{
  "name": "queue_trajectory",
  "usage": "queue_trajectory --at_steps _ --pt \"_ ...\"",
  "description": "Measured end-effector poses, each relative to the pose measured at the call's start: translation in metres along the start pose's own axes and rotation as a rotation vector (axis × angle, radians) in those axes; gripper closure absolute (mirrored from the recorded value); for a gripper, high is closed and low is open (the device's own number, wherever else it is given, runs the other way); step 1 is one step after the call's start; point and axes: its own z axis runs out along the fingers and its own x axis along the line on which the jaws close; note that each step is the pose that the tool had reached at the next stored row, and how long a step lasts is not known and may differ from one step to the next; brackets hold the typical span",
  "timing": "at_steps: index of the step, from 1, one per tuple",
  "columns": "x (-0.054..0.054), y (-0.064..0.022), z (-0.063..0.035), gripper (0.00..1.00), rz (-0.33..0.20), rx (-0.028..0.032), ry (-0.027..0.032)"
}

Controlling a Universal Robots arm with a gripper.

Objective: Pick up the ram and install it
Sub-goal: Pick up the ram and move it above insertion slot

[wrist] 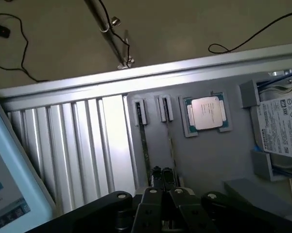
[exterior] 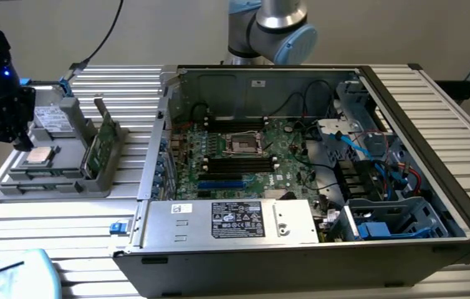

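Note:
The ram [wrist: 145, 145] is a thin dark stick standing on edge in a slot of the grey tray [wrist: 204, 160]. A second thin strip runs beside it. My gripper [wrist: 162, 175] hangs just over the near ends of these two strips. Its fingers are shut together and I see nothing between them. In the exterior view the gripper [exterior: 20, 138] is at the far left, above the tray [exterior: 52, 184]. The black memory slots [exterior: 239, 163] lie on the motherboard inside the open computer case [exterior: 434, 156].
The tray also holds a square silver processor [wrist: 207, 112], a hard drive [wrist: 282, 126] and an upright green card [exterior: 100, 146]. A power supply [exterior: 235, 221] fills the case's front. A pale blue device [exterior: 2, 274] lies at the table's front corner.

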Motion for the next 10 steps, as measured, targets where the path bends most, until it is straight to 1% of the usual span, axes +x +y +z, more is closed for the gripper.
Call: queue_trajectory --at_steps 5,6,10 --pt "0.0002 0.0023 0.0048 0.89 -0.069 0.0023 0.0082" --pt "0.0003 0.0030 0.0050 0.89 -0.076 0.0028 0.0089" --pt "0.0003 0.0029 0.0050 0.89 -0.077 0.0029 0.0090"
